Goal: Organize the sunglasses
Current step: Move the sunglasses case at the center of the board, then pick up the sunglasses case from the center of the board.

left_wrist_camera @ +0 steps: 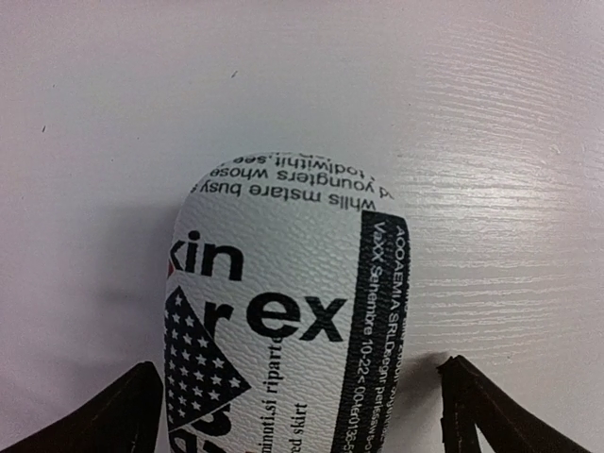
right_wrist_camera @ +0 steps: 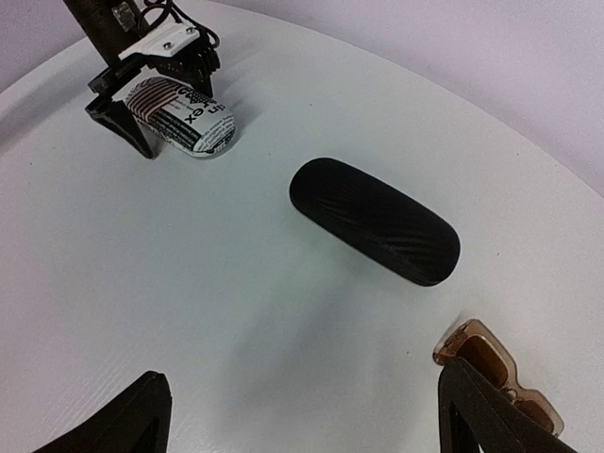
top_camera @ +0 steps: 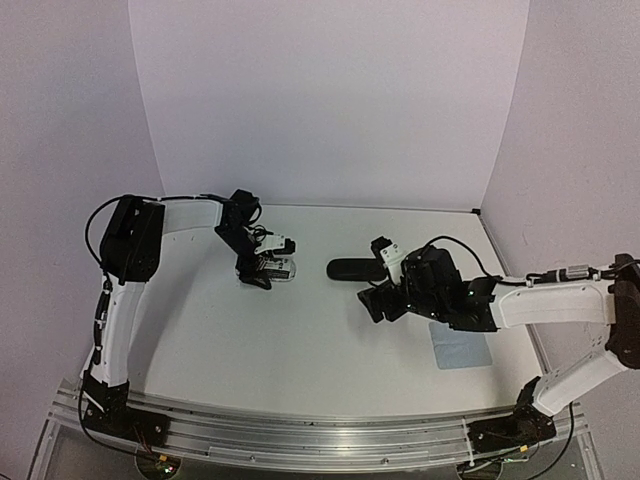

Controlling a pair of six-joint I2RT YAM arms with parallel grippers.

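Left hand [left_wrist_camera: 302, 370] spread astride newsprint case [left_wrist_camera: 283, 311] reading "ex", perhaps "skirt", right hand [right_wrist_camera: 304, 377] spread beside brown sunglasses [right_wrist_camera: 489, 361]

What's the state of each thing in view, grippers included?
Oval newspaper-print case: shut, lying on white table, not clamped.
Oval black textured case: shut, lying on table.
Brown translucent sunglasses: uncased, on table, ungripped; folded or not, cannot tell.
Pale blue square cloth: spread flat on table.
Left gripper: open, straddling the newspaper-print case.
Right gripper: open, empty.
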